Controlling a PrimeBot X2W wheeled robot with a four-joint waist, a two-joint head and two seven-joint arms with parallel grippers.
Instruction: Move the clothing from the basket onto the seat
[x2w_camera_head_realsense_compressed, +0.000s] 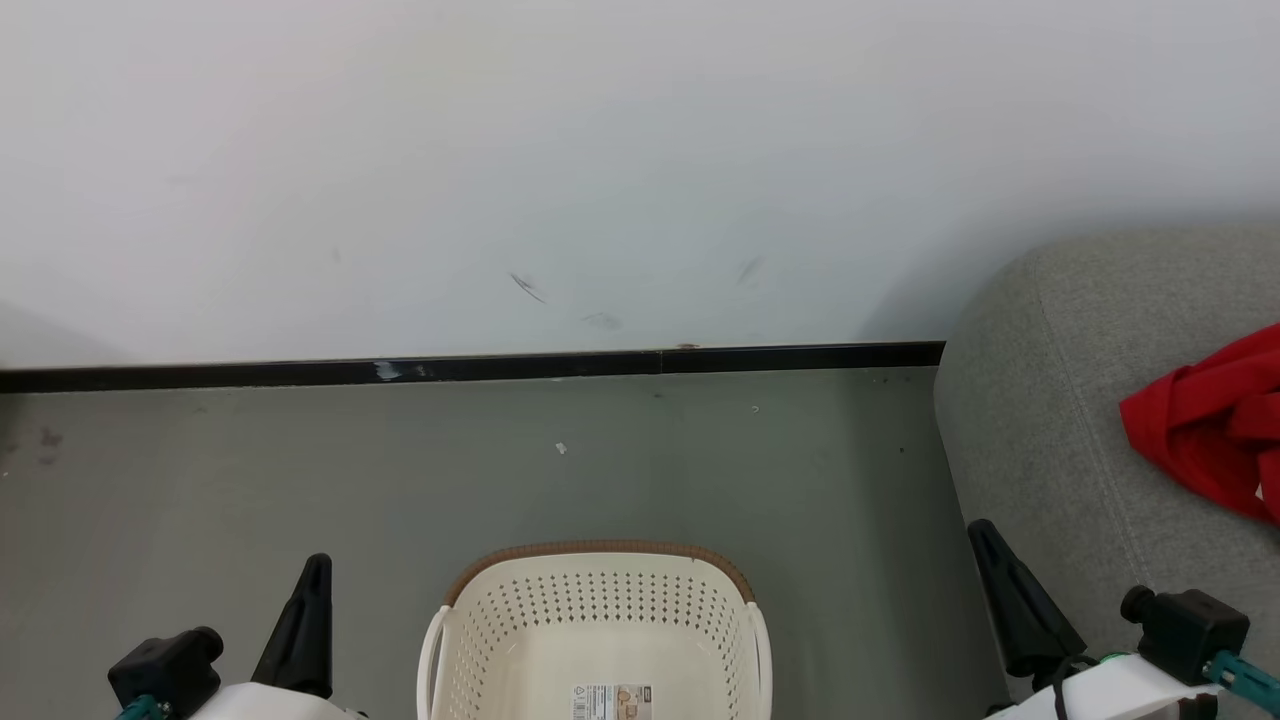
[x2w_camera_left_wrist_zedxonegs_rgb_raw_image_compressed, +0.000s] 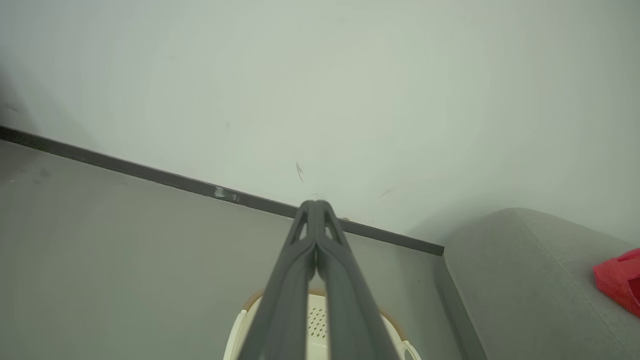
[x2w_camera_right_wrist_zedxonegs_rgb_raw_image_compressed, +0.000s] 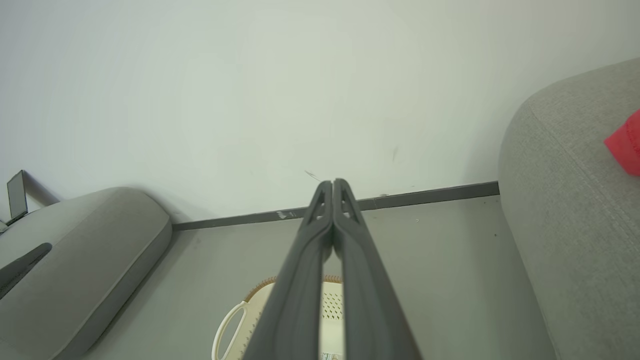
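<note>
Loosely crumpled red clothing (x2w_camera_head_realsense_compressed: 1205, 425) lies on textured grey seat (x2w_camera_head_realsense_compressed: 1040, 420); left claw (x2w_camera_left_wrist_zedxonegs_rgb_raw_image_compressed: 316, 202), right claw (x2w_camera_right_wrist_zedxonegs_rgb_raw_image_compressed: 332, 182) closed, empty.

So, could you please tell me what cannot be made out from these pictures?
1. Bright red soft clothing on the large grey fabric sofa: cut off by the right edge in every view; any lettering unseen.
2. Cream-white perforated plastic basket: near half cut off by the head view's bottom edge; the left gripper and right gripper partly cover it in the wrist views.
3. Label on the basket floor: too small to read.
</note>
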